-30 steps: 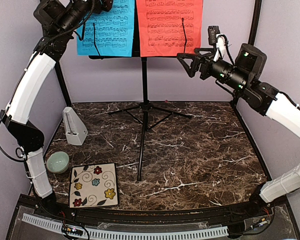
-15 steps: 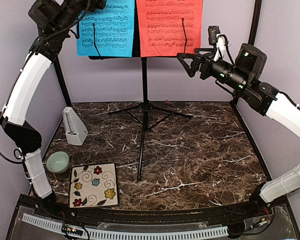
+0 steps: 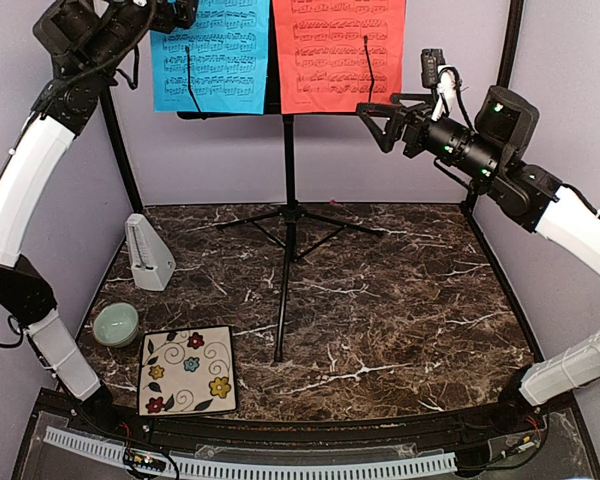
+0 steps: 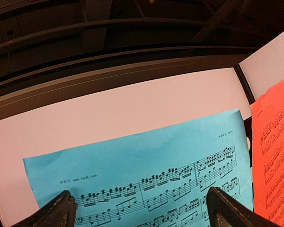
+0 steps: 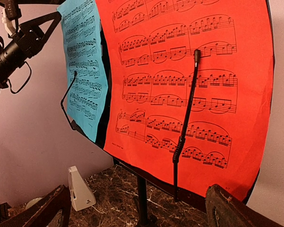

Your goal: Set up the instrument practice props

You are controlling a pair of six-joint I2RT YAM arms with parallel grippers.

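The black music stand (image 3: 288, 190) rises on thin tripod legs at the back of the marble table. A blue sheet of music (image 3: 212, 55) and a red sheet (image 3: 338, 50) lean side by side on its desk, each behind a wire page holder. The whitish pyramid metronome (image 3: 148, 252) stands at the table's left. My left gripper (image 3: 176, 12) hovers open at the blue sheet's upper left; its wrist view looks onto the blue sheet (image 4: 146, 165) past open fingers (image 4: 57, 210). My right gripper (image 3: 373, 124) is open just right of the red sheet (image 5: 180, 94), touching nothing.
A floral tile (image 3: 187, 370) and a pale green bowl (image 3: 115, 324) lie at the near left. Black frame posts (image 3: 120, 160) stand at the back corners against purple walls. The stand's tripod legs (image 3: 280, 225) spread over the table's rear middle.
My left arm has swung to the left, drawing its gripper back toward the blue sheet's top left corner. The right gripper has edged slightly up and right. Both sheets stay put.
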